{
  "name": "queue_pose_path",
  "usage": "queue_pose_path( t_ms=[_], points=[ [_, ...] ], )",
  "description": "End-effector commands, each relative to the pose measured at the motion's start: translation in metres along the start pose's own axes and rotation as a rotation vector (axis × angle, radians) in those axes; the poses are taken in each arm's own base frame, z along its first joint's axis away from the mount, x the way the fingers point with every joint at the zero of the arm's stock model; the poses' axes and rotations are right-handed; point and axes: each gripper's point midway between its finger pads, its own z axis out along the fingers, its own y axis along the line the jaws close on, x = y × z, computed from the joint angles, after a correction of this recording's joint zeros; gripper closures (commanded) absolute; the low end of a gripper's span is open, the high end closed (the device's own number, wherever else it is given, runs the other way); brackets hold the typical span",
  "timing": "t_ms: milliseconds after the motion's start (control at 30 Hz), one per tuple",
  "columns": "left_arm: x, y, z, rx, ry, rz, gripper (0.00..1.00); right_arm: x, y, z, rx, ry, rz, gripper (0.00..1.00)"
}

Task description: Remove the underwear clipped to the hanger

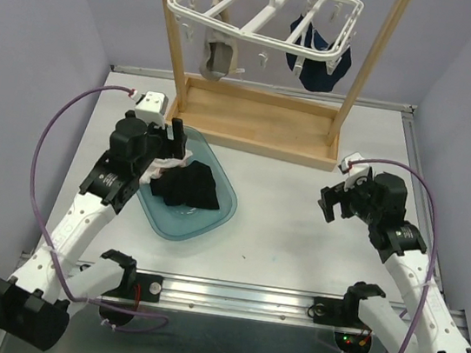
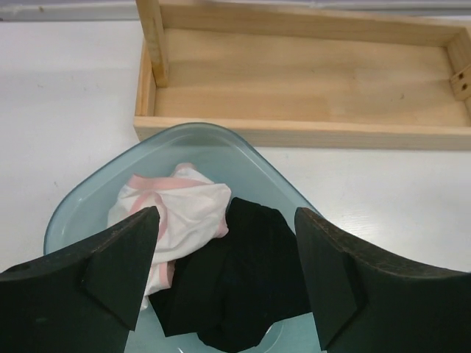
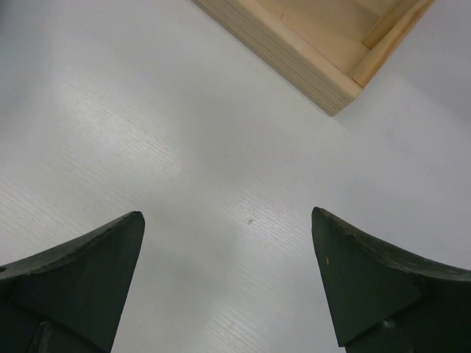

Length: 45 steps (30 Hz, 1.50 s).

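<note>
The white hanger [image 1: 268, 10] hangs from the wooden stand at the back. A beige underwear [image 1: 216, 58] stays clipped at its left and a navy blue one [image 1: 322, 61] at its right. A black underwear [image 1: 186, 185] and a pale pink-white one [image 1: 170, 164] lie in a blue-green tray [image 1: 212, 221]; both show in the left wrist view, black [image 2: 235, 279] and pink-white [image 2: 176, 213]. My left gripper [image 1: 168, 142] [image 2: 224, 254] is open and empty well above them. My right gripper [image 1: 335, 201] [image 3: 228, 243] is open and empty over bare table.
The light wooden stand [image 1: 256, 127] has a shallow box base [image 2: 309, 81] right behind the tray, with two upright posts. Its corner shows in the right wrist view [image 3: 324, 51]. Grey walls close in both sides. Purple cables loop beside each arm.
</note>
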Motion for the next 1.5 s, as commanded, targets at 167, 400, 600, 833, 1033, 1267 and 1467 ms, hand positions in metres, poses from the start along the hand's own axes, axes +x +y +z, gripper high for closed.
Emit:
queue_pose_path(
  t_ms=[167, 400, 600, 833, 1033, 1267, 1467],
  points=[
    [-0.053, -0.012, -0.037, 0.089, -0.233, 0.023, 0.09, -0.002, -0.001, 0.001, -0.022, -0.04, 0.002, 0.0],
    [-0.049, -0.017, -0.047, 0.14, -0.294, 0.048, 0.09, 0.002, 0.003, 0.002, -0.063, -0.019, -0.029, 0.0],
    [-0.042, -0.015, -0.048, 0.134, -0.305, 0.043, 0.08, -0.006, 0.006, -0.004, -0.1, -0.006, -0.074, 0.0],
    [-0.039, -0.015, -0.054, 0.142, -0.324, 0.037, 0.06, -0.034, -0.003, -0.005, -0.107, -0.019, -0.125, 0.0],
    [-0.04, -0.014, -0.057, 0.141, -0.338, 0.034, 0.04, -0.054, -0.003, 0.0, -0.146, -0.045, -0.137, 0.0],
    [-0.038, -0.015, -0.057, 0.149, -0.334, 0.034, 0.02, -0.066, -0.002, 0.011, -0.2, -0.048, -0.147, 0.0],
    [-0.039, -0.014, -0.058, 0.14, -0.34, 0.032, 0.02, -0.077, -0.006, 0.02, -0.213, -0.055, -0.145, 0.0]
  ],
)
